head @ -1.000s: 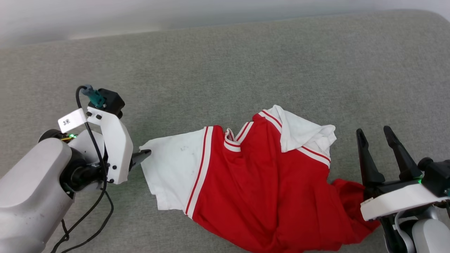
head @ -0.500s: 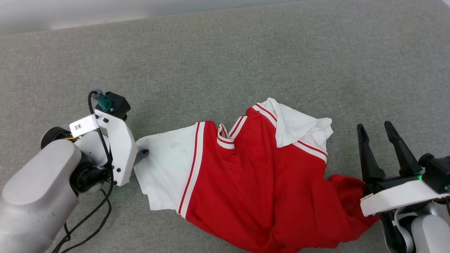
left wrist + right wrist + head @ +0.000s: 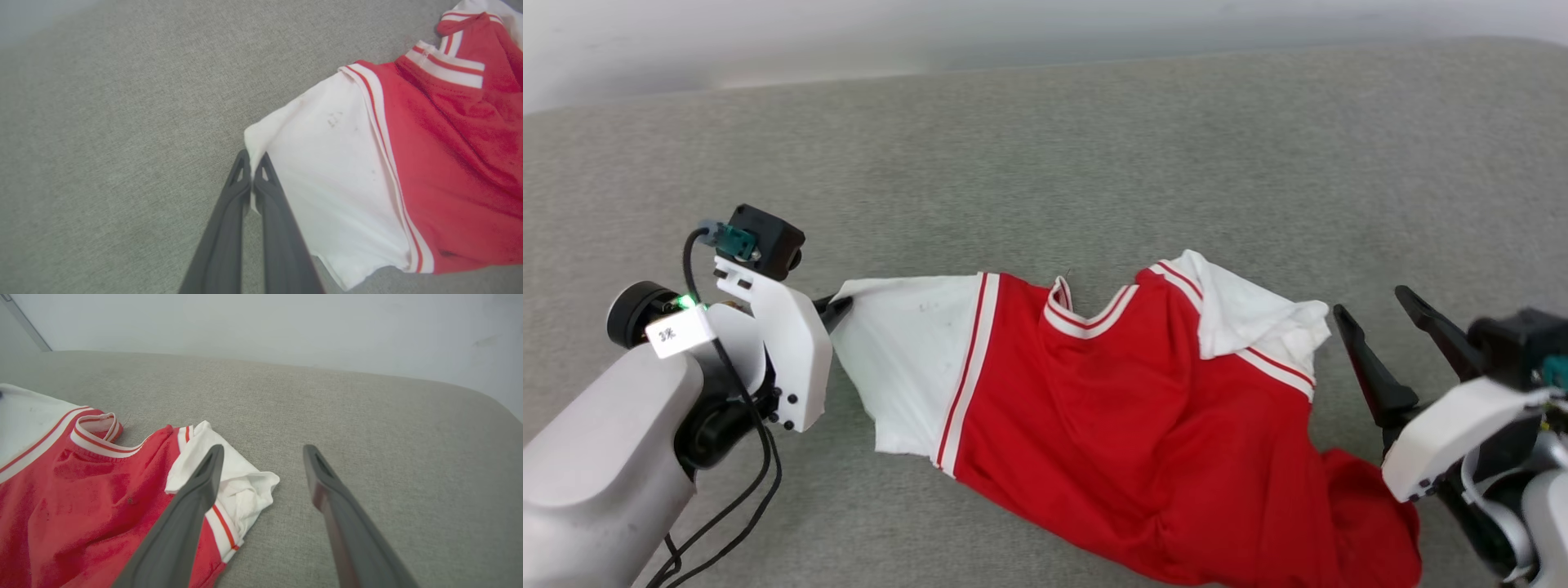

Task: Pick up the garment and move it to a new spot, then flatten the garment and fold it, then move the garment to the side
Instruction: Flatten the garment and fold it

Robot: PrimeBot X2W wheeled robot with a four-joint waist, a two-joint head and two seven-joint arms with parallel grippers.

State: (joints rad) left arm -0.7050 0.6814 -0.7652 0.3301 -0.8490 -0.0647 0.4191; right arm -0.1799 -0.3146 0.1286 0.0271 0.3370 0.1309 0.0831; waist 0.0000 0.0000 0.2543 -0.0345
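- Now, L end: left gripper (image 3: 253, 163) is pinched tight on the very corner of the white sleeve (image 3: 907, 351). Thin bite, so a hard tug could pull the cloth out.
- Mid: garment (image 3: 1111, 425) lies on the grey cushion (image 3: 1045, 163), collar (image 3: 1086, 314) up, body rumpled, no print visible. If I pull from one end only, I reckon the whole thing drags instead of flattening.
- R end: other sleeve (image 3: 1258, 322) is folded over itself and the hem (image 3: 1364, 531) is bunched low. right gripper (image 3: 1372, 306) is spread wide, holding nothing, just beside that sleeve. A careless grab may take 2 layers & lock the fold in.
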